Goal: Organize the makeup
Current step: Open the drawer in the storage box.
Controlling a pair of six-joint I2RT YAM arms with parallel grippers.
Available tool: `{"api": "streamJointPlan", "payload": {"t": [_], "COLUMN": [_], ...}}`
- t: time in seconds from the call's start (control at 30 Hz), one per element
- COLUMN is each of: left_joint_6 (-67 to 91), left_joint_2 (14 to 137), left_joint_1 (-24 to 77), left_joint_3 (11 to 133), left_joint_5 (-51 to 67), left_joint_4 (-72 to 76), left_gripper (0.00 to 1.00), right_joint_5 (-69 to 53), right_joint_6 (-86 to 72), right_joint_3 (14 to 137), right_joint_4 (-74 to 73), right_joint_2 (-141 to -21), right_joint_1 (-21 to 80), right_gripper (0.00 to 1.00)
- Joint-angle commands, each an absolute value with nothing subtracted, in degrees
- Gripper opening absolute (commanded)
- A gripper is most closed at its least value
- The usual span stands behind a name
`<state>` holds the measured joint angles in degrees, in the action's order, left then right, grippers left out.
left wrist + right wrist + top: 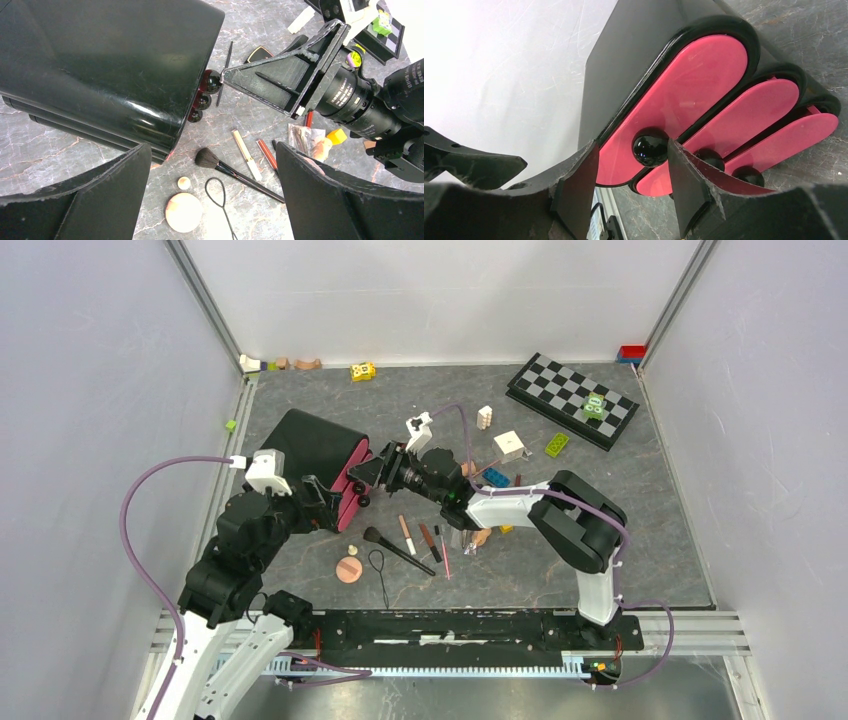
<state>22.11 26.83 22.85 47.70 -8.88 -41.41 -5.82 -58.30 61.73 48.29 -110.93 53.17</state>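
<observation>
Grey marbled tabletop, walled in white, is what everything is set on. Left of centre a black drawer box is placed, its three pink fronts turned to the right. The right gripper is held against the top front with its fingers parted. The left gripper is held wide open and empty at the near side of the box. The makeup is laid loose on the table just near of the drawers: a long brush, a peach puff and thin pencils. The top knob is caught between the right fingers. One finger seems to touch it, but no clamp is made yet. The pull is judged to run rightward, straight out along the drawer's long axis, and the right arm is clearly the one placed for it.
</observation>
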Motion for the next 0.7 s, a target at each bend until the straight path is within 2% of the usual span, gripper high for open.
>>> {"api": "streamJointPlan", "payload": {"t": [0.0,0.17,0.3,0.43,0.57,0.67], "left_joint_6": [24.17,24.17,24.17,24.17,24.17,24.17], "left_joint_2": [26.64,26.83,26.98,27.07,27.17,27.44], "left_joint_1": [22.58,22.59,22.59,22.54,22.59,22.51], "left_joint_3": [47.72,47.73,47.72,47.73,47.72,47.72], "left_joint_5": [-9.39,-9.33,-9.33,-9.35,-9.41,-9.50], "left_joint_4": [-38.93,-38.90,-38.93,-38.94,-38.94,-38.87], "left_gripper": [1.00,1.00,1.00,1.00,1.00,1.00], "right_joint_5": [-7.33,-7.71,-8.44,-8.66,-9.33,-9.46], "right_joint_6": [-59.45,-59.93,-60.08,-60.04,-59.84,-59.92], "right_joint_3": [64.02,65.06,65.91,66.23,65.57,63.47], "right_joint_4": [51.49,50.63,50.88,51.40,52.38,53.87], "right_joint_2": [-112.72,-114.22,-115.20,-115.57,-115.41,-114.41], "right_joint_1": [53.56,53.45,53.52,53.50,53.44,53.35], "right_gripper": [0.59,0.60,0.57,0.48,0.34,0.30]}}
